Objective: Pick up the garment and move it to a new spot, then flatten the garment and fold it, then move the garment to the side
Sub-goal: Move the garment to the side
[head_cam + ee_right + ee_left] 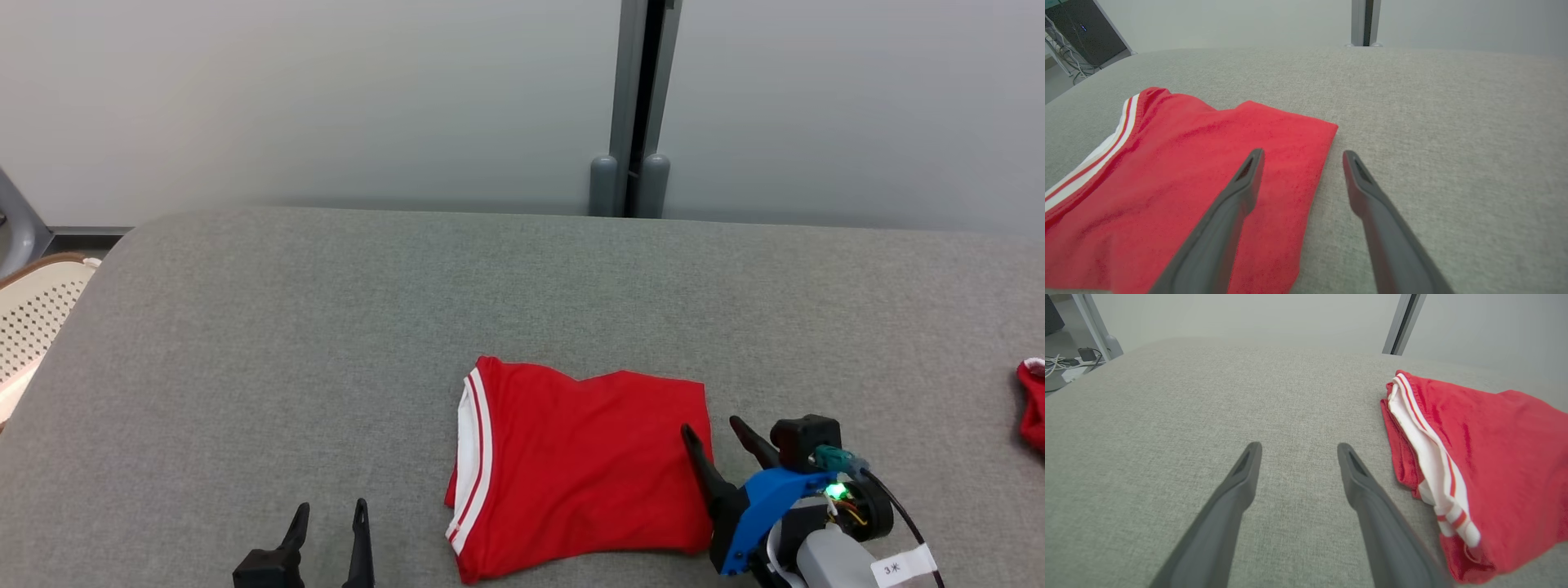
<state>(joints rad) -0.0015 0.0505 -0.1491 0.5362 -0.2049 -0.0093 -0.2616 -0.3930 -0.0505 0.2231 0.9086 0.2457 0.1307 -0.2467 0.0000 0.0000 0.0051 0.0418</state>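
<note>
The garment (575, 465) is red with a white striped band on its left edge, folded into a rough square on the grey table (326, 327) near its front edge. My right gripper (713, 427) is open at the garment's right edge, one finger over the red cloth and the other over bare table, as the right wrist view confirms with the garment (1188, 183) under the left finger of the gripper (1302, 155). My left gripper (331, 510) stands open at the lower left, apart from the garment. In the left wrist view the gripper (1298, 447) is empty and the garment (1486, 457) lies to its right.
Another red piece of cloth (1033, 404) lies at the table's far right edge. A perforated pale chair (37, 314) stands off the table's left side. A grey post (633, 106) rises behind the table against a pale wall.
</note>
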